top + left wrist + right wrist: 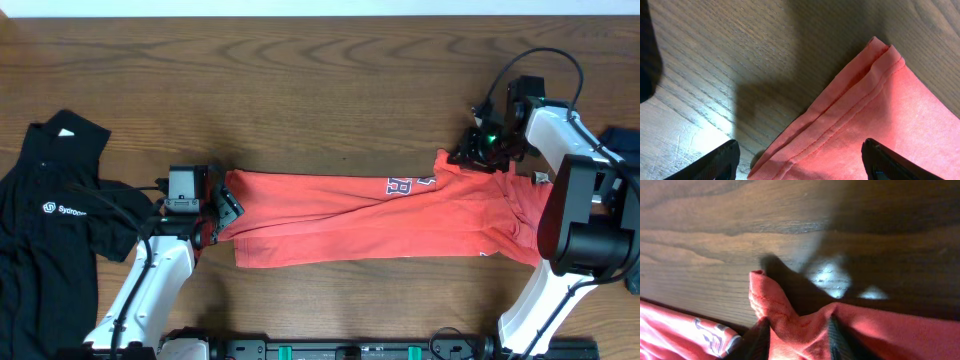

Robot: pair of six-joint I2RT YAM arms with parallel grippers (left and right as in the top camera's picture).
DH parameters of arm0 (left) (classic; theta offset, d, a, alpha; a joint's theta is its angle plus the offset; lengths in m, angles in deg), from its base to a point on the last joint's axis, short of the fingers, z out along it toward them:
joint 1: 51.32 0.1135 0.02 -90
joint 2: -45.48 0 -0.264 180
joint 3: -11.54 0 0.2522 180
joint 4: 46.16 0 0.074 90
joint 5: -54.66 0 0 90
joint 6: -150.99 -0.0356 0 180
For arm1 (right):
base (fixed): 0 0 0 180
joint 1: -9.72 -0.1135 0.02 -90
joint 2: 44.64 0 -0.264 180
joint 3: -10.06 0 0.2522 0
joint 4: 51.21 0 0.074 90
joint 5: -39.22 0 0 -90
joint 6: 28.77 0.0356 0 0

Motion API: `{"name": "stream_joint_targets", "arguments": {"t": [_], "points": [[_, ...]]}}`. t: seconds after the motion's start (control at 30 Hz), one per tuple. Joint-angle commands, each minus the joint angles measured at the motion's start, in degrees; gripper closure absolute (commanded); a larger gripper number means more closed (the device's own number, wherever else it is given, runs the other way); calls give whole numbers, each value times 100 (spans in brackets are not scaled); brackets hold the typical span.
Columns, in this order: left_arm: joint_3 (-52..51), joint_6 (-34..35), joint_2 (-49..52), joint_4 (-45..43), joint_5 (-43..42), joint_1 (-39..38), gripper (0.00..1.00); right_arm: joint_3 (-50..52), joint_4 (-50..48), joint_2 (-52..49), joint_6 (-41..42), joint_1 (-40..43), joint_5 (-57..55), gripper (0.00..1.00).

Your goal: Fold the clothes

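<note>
While the dark, wood-grained table (320, 90) fills almost the whole overhead view, a pale strip (320, 6) runs along its 12 o'clock edge. The coral-red T-shirt (330, 225) lies across the middle as a long folded band, and the black collared shirt (50, 220) lies flat toward 9 o'clock. At the band's 9 o'clock end the left gripper (800, 160) stands with fingers spread wide, the hemmed corner on the table between them. At its 2 o'clock corner the right gripper (797, 335) pinches a bunch of red cloth.

Around the T-shirt (370, 215)
Collared shirt (50, 210) well left of it (same table (300, 90)); left gripper (225, 208) at its left end, right gripper (472, 155) opposite.
</note>
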Motion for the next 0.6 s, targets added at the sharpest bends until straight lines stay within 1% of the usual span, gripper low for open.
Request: {"name": "stream_joint_targets", "arguments": {"t": [0.0,0.03,0.3,0.57], "points": [[-20,-4,-83,11,2,20,20,59,-7,-48,-31,-55,-85,92],[-20,-4,-83,11,2,20,20,59,-11,-48,-31,-55,-83,99],[-20,-4,-83,13,2,20,20,-13,-79,24,-31,-70,37,99],[-20,-4,-83,11,2,20,20,-33,282,791,-28,-269,114,99]]}}
